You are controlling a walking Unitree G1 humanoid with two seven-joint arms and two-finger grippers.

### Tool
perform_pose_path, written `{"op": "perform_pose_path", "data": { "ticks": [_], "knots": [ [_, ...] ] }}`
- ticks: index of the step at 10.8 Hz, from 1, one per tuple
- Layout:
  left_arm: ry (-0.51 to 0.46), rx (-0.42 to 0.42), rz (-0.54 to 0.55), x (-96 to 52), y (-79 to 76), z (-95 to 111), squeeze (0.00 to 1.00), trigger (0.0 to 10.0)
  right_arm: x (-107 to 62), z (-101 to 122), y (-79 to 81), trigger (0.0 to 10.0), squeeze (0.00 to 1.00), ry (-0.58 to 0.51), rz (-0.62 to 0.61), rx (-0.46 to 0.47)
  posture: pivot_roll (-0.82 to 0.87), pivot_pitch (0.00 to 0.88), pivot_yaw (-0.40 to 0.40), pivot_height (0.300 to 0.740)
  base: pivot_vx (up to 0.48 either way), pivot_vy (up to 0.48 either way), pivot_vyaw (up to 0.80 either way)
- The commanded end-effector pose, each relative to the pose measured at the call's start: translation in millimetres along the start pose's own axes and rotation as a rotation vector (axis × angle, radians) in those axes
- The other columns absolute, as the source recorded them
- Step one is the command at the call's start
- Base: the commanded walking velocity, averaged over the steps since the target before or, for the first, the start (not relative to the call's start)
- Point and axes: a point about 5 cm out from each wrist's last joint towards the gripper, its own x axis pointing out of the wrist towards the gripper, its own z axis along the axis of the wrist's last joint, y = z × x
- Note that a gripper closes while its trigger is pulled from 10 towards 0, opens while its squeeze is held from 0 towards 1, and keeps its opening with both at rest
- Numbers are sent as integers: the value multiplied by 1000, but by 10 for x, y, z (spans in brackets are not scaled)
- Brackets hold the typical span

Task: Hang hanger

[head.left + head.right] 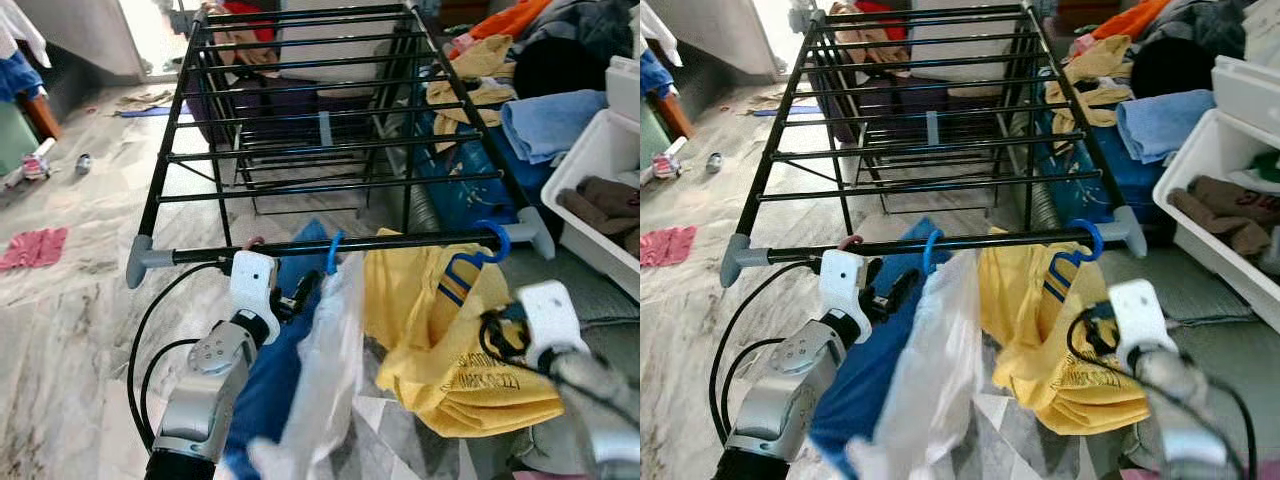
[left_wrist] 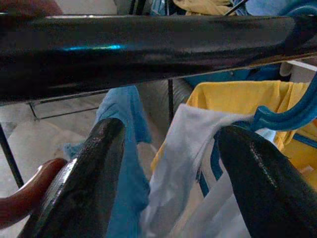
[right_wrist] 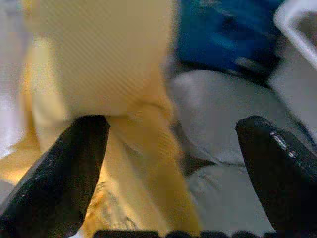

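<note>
Blue plastic hanger [image 1: 334,252] with white garment [image 1: 325,370] on rail [image 1: 300,246].

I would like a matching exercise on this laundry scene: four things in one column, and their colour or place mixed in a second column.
Things:
1. T-shirt on the rail
2. hanger hook at the rail's right end
3. cloth on the floor
4. bin at the right

Descriptions:
A. white
B. pink
C. yellow
D. blue

Pairs: 1-C, 2-D, 3-B, 4-A
</note>
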Motion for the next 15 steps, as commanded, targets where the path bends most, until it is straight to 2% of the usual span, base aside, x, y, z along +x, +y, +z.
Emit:
{"op": "perform_pose_path", "data": {
  "ticks": [1, 2, 4, 6, 9, 14, 15],
  "knots": [
    [12, 14, 12, 3, 18, 2, 0, 10000, 27, 13, 55, 3529, 0, -9, 86, -12, -103, 56, 27, 740, 0, 0, 0],
    [22, 15, 17, -16, 19, -17, 0, 10000, 40, 31, -4, 0, 0, -13, 131, -36, -100, 57, 21, 740, 0, 0, 0],
    [32, 15, 20, -37, 6, -36, 0, 10000, 25, 21, -48, 0, 0, -4, 175, -52, -100, 61, 17, 740, 0, 0, 0],
    [41, 18, 14, -31, 3, -54, 0, 10000, -13, -11, 2, 0, 0, -2, 258, -62, -107, 64, 23, 740, 0, 0, 0],
    [51, 24, 4, -20, -30, -65, 0, 10000, -88, -95, -49, 0, 0, 5, 255, -40, -114, 70, 18, 740, 0, 0, 0],
    [71, 28, 9, -49, -17, -94, 0, 10000, -63, -2, -227, 0, 0, -9, 199, -63, -109, 87, 13, 740, 0, 0, 0],
    [73, 28, 9, -56, -19, -100, 0, 10000, -61, 2, -218, 0, 0, -12, 202, -61, -108, 89, 14, 740, 0, 0, 0]
  ]
}}
